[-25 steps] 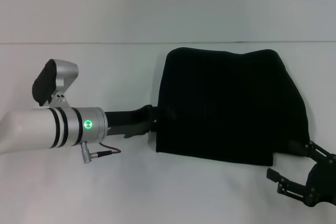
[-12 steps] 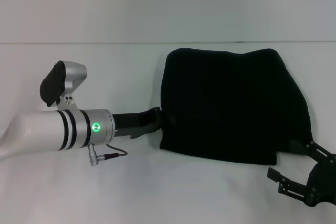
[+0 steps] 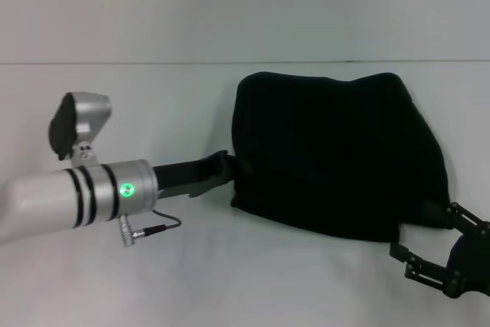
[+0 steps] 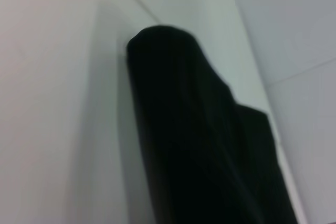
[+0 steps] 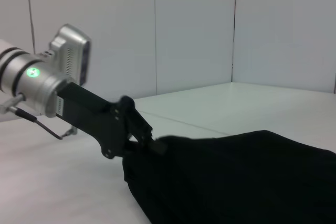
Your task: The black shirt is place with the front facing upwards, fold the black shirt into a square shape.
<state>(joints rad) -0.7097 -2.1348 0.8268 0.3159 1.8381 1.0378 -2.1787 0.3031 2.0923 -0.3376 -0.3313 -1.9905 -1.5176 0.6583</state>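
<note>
The black shirt (image 3: 337, 151) lies folded into a rough block on the white table (image 3: 253, 281), right of centre; its chest print is hidden. My left gripper (image 3: 234, 166) is shut on the shirt's left edge and holds that edge slightly off the table. The right wrist view shows the left gripper (image 5: 150, 144) pinching the cloth (image 5: 236, 182). The left wrist view shows only raised black cloth (image 4: 199, 150). My right gripper (image 3: 418, 237) is open and empty at the shirt's near right corner, just off the cloth.
The table's far edge (image 3: 153, 63) meets a plain white wall. The left arm's silver wrist (image 3: 99, 193) and its cable (image 3: 153, 227) hang over the table's left half.
My left gripper has lifted the shirt's left edge a little; the near left corner has risen and drawn inward. The right gripper has barely moved.
</note>
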